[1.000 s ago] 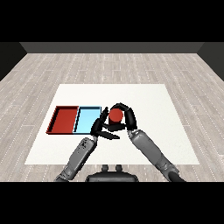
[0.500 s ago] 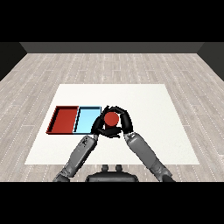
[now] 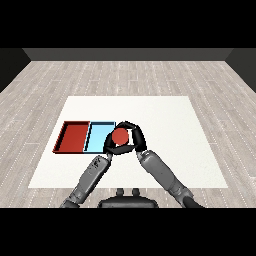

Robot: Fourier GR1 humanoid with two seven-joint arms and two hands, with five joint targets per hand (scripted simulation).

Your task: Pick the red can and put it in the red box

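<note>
The right hand (image 3: pixel 134 136) curls round the red can (image 3: pixel 120 136) at frame centre, just right of the light blue tray (image 3: pixel 98 138). The left hand (image 3: pixel 111 145) sits at the can's left side with fingers I cannot read; the red tray (image 3: pixel 73 137) lies farthest left.

A bare test room rather than a home or shop: a white worktop (image 3: pixel 165 115) stands alone on a pale grey plank floor (image 3: pixel 150 75), with a dark wall (image 3: pixel 128 54) behind and no other furniture in sight.

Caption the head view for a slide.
Right hand holds the red can beside the light blue tray, red tray farther left.
</note>
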